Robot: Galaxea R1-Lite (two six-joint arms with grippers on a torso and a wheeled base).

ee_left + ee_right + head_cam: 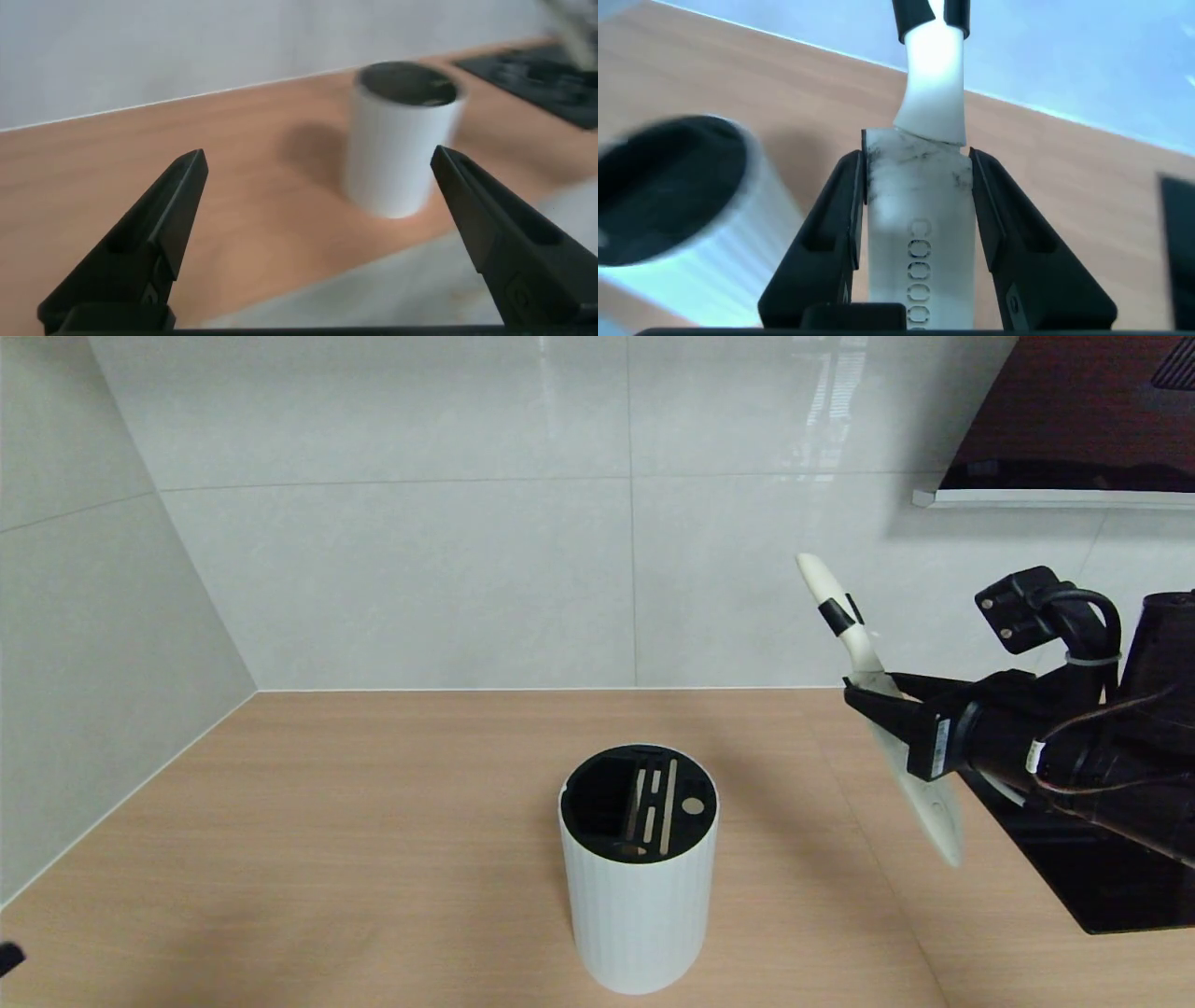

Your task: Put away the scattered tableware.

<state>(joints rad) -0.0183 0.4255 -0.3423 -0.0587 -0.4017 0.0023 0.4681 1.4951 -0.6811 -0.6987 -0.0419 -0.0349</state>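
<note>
One white knife (857, 644) grasped by my right pincer (873, 705), not yet in the holder (639, 887) | left pincer (320, 159) released.

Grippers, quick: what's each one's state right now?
Left gripper: open, holding nothing.
Right gripper: closed on the white knife.

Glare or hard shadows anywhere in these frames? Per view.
Head view: glare streaks on the glossy wall tiles, upper right; the white holder throws only a faint shadow on the counter. Left wrist view: soft shadow beside the holder, no glare. Right wrist view: the white knife in the right hand is evenly lit, no glare.
</note>
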